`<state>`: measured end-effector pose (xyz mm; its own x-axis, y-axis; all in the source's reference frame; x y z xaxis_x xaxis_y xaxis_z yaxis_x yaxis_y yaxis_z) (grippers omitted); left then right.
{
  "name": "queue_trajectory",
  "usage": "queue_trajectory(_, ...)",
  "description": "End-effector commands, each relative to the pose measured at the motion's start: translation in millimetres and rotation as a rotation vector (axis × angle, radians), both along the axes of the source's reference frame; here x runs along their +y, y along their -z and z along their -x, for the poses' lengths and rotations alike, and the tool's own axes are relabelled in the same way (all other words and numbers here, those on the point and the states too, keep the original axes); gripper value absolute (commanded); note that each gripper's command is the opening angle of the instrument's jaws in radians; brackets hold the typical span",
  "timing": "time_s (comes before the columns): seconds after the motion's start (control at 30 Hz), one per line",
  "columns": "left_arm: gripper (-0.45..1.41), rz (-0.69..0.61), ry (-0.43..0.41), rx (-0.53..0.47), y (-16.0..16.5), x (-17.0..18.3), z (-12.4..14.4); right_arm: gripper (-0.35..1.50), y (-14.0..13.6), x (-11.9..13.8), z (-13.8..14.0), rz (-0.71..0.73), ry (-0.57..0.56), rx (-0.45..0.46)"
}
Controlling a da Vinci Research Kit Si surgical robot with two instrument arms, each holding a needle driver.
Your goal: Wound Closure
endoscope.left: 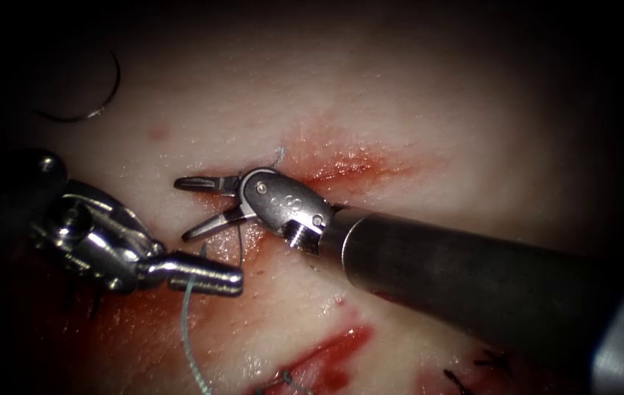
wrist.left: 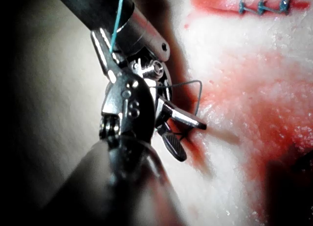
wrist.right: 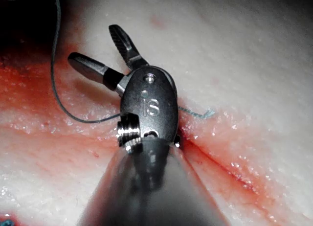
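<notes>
Red-stained tissue, needle lying loose

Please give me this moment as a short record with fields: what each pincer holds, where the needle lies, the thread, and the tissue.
left pincer: shut on the thread, left of the cut
right pincer: open, holds nothing, tips over the tissue by the cut
needle: lies free on the tissue, far left of the cut, not in the tissue
thread: blue, runs down from the left pincer
red fluid: along the cut and below it
</notes>
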<state>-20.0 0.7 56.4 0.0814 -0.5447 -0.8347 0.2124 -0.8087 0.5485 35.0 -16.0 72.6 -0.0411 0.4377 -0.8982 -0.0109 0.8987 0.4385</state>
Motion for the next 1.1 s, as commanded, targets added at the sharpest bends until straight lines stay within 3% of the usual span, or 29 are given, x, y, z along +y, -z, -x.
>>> queue_trajectory(0.03,-0.45,-0.001,-0.005,-0.008,-0.9,1.4,0.2,0.81,0.0,0.1,-1.0,-0.001,0.014,0.022)
queue_trajectory(0.2,-0.45,-0.004,-0.031,-0.043,-3.9,3.9,-0.9,0.76,1.0,-0.5,-0.9,-0.022,0.055,0.083)
queue_trajectory(0.27,-0.45,-0.009,-0.040,-0.055,-5.4,5.0,-1.2,0.57,1.5,-1.2,-1.2,-0.020,0.098,0.119)
queue_trajectory(0.43,-0.45,-0.031,-0.049,-0.065,-7.5,6.7,-1.4,0.54,2.1,-2.0,-1.6,-0.043,0.148,0.172)
queue_trajectory(0.53,-0.45,-0.046,-0.056,-0.072,-8.8,7.6,-1.7,0.24,2.6,-2.6,-1.7,-0.067,0.187,0.248)
queue_trajectory(0.6,-0.45,-0.048,-0.047,-0.083,-9.6,7.9,-2.1,-0.18,3.0,-2.8,-1.7,-0.073,0.222,0.310)
queue_trajectory(0.63,-0.45,-0.045,-0.044,-0.077,-9.8,7.9,-2.3,-0.22,3.2,-2.8,-1.7,-0.082,0.230,0.319)
queue_trajectory(0.8,-0.45,-0.033,-0.022,-0.043,-11.3,8.2,-3.7,-0.27,4.1,-2.5,-0.9,-0.135,0.105,0.336)
queue_trajectory(0.97,-0.45,-0.027,0.026,0.047,-14.4,8.1,-5.5,-0.18,5.1,-1.3,0.6,-0.175,0.026,0.338)
queue_trajectory(1.1,-0.45,-0.036,0.043,0.084,-17.6,7.1,-6.6,-0.13,5.6,-0.6,2.0,-0.239,-0.121,0.350)
